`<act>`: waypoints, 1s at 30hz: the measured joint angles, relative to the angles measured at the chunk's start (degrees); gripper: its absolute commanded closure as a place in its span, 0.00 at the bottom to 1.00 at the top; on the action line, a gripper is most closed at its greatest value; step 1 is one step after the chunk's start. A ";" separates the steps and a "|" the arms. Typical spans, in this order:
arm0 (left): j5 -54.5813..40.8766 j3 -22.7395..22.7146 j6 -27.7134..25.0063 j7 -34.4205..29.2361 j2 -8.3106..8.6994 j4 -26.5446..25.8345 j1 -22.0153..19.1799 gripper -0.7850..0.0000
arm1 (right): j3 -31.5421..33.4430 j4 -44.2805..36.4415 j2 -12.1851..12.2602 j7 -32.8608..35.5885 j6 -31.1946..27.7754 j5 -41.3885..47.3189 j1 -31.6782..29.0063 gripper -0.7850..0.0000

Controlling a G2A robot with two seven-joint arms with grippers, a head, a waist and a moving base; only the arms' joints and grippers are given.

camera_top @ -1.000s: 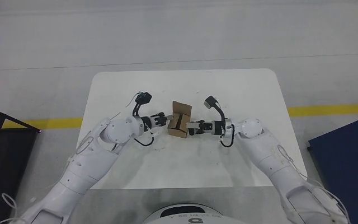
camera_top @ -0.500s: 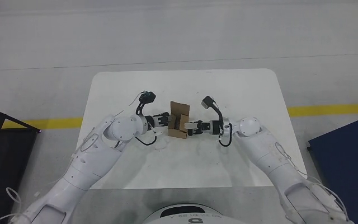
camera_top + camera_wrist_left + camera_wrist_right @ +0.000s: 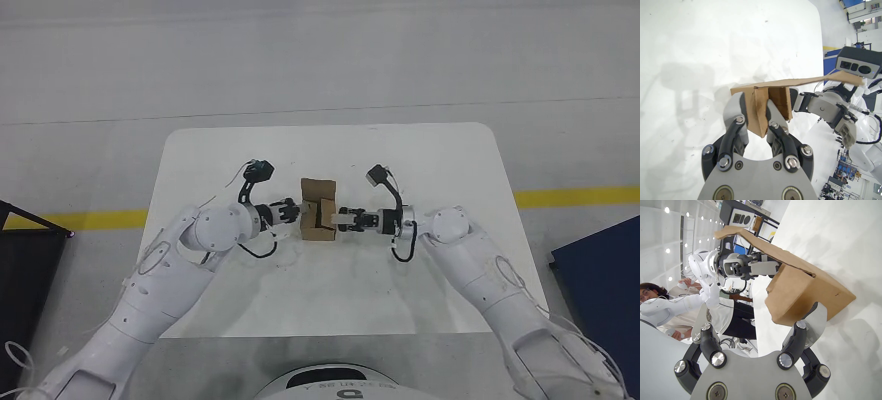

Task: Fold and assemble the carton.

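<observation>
Far from table point(image 3: 430, 165) edges, left hand point(image 3: 755, 101) pinches carton point(image 3: 318, 188) wall; right hand point(image 3: 761, 315) spread alongside.

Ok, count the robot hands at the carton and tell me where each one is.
2. The left hand is clamped on a wall of the carton, on the carton's left side. The right hand is at the opposite side, open.

I am counting one cardboard carton point(image 3: 319, 208) sitting on one white counter point(image 3: 430, 180), and I am seeing two robot hands: the left hand point(image 3: 296, 211) and the right hand point(image 3: 340, 217).
</observation>
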 measured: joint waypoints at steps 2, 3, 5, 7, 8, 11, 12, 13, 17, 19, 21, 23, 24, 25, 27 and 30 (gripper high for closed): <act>-0.55 -1.25 -0.89 0.43 0.23 0.37 0.85 0.00 | 0.69 -1.19 0.27 -0.52 -0.29 -0.33 -0.44 0.00; -1.11 -2.30 -1.51 0.66 0.42 0.57 1.53 0.00 | 1.09 -2.05 0.44 -0.78 -0.40 -0.72 -0.69 0.00; -2.00 -4.18 -2.30 1.20 0.76 0.74 2.70 0.00 | 1.55 -3.31 0.68 -1.11 -0.44 -1.52 -1.15 0.00; -2.90 -6.43 -3.07 1.57 1.16 0.88 4.01 0.00 | 1.82 -4.47 0.92 -1.08 -0.30 -2.19 -1.66 0.00; -3.13 -7.25 -3.42 1.44 1.32 0.90 4.34 0.00 | 1.71 -4.95 0.99 -0.43 -0.23 -2.09 -1.79 0.00; -2.79 -9.37 -4.26 0.53 1.67 1.33 3.50 0.00 | 1.32 -5.80 1.23 3.31 0.19 -1.04 -1.42 0.00; -2.27 -9.81 -4.04 0.38 1.70 1.32 2.66 0.00 | 1.33 -5.93 1.34 3.84 0.62 -1.62 -1.14 0.00; -2.40 -10.05 -4.06 0.23 1.67 1.21 2.02 0.00 | 1.23 -6.30 1.38 4.05 0.81 -2.05 -1.06 0.00; -3.64 -10.31 -4.17 -0.53 1.39 2.38 -1.10 0.00 | 0.49 -9.15 1.67 7.06 -0.61 0.37 -1.78 0.00; -3.39 -9.36 -3.49 -1.07 1.05 4.00 -3.46 0.00 | -0.28 -10.76 2.09 8.63 0.80 1.62 -2.06 0.00; -3.56 -7.81 -3.21 -1.96 0.55 6.00 -6.18 0.00 | -1.08 -11.66 2.55 9.49 1.83 2.37 -2.18 0.00; -3.52 -6.21 -3.08 -2.65 0.05 7.76 -8.54 0.00 | -1.64 -11.84 2.90 9.48 1.84 2.90 -2.30 0.00; -3.78 -5.15 -3.19 -3.12 -0.30 8.96 -9.97 0.00 | -2.19 -12.00 3.09 9.60 1.95 3.53 -2.35 0.00; -3.76 -4.34 -3.20 -3.37 -0.55 9.85 -10.94 0.00 | -2.71 -12.12 3.21 9.88 2.22 4.18 -2.32 0.00; -3.91 -2.50 -3.46 -3.95 -1.15 11.69 -12.85 0.00 | -4.38 -11.84 3.37 10.90 3.24 5.35 -1.87 0.00; -3.75 -0.26 -3.76 -4.42 -1.88 13.96 -14.79 0.00 | -6.88 -8.43 3.13 11.23 3.58 5.21 -0.38 0.00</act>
